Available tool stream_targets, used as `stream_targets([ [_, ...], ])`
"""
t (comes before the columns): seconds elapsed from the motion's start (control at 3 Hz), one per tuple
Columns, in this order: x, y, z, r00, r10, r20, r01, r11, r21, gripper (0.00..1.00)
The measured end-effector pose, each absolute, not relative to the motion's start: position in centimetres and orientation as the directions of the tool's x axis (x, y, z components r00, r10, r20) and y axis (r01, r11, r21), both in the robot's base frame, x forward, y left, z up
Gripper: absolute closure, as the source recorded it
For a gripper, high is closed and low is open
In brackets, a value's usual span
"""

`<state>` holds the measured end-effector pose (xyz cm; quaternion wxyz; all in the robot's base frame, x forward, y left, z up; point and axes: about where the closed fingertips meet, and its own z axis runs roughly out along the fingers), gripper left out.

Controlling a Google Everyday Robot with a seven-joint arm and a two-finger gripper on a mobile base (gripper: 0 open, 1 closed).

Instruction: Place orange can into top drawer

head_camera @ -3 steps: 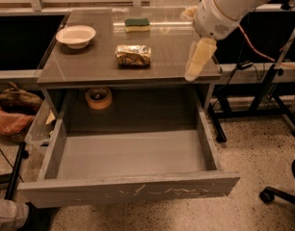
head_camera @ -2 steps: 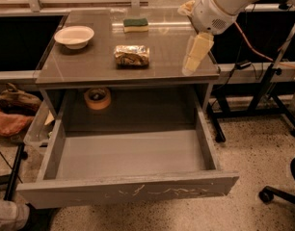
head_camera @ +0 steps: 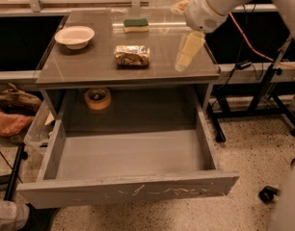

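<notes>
The pincer hangs over the right-hand side of the counter, near its edge, tilted down and to the left; it is open. The orange can lies on its side mid-counter, apart from the pincer with bare surface between them. A white bowl sits further left and a green-and-yellow sponge behind the can. Below, the top drawer stands pulled well out, its grey floor open to reach. A tape roll rests at the back, possibly inside the drawer.

The gripper hovers over the table near the orange can.
</notes>
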<state>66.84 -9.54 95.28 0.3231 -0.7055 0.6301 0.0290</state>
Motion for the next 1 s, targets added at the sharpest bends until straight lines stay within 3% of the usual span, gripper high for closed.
stream_targets([
  [0.33, 72.2, -6.4, 95.0, 0.272, -0.812, -0.516, -0.895, -0.017, -0.446, 0.0],
  [1.0, 73.6, -5.1, 95.1, 0.288, -0.811, -0.51, -0.89, -0.03, -0.455, 0.0],
])
